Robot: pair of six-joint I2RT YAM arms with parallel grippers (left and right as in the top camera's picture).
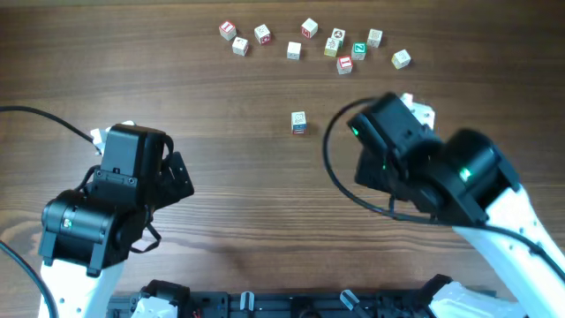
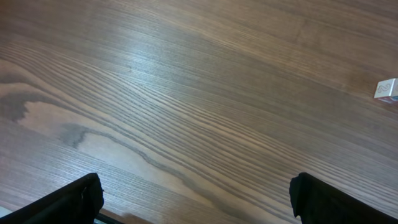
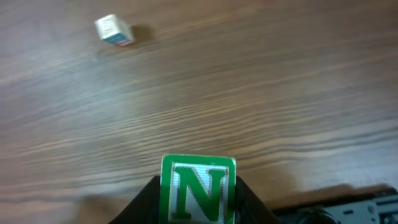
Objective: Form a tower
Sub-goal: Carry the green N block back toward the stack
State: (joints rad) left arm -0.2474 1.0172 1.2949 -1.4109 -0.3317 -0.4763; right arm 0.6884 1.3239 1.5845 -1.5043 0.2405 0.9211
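My right gripper (image 3: pixel 199 198) is shut on a small wooden cube (image 3: pixel 199 186) whose green-bordered face shows a green "N"; it hangs well above the bare wood. In the overhead view this gripper sits right of centre, mostly under its own arm (image 1: pixel 415 150). A single pale letter cube (image 1: pixel 298 122) stands alone mid-table, ahead and left of the held cube (image 3: pixel 114 30), and at the right edge of the left wrist view (image 2: pixel 387 90). No tower shows in any view. My left gripper (image 2: pixel 196 199) is open over bare table, nothing between its fingers.
Several loose letter cubes (image 1: pixel 309 40) lie scattered along the far side of the table, some with red faces, one with a green face (image 1: pixel 358 50). The left arm (image 1: pixel 132 163) rests at the near left. Black cables loop beside both arms.
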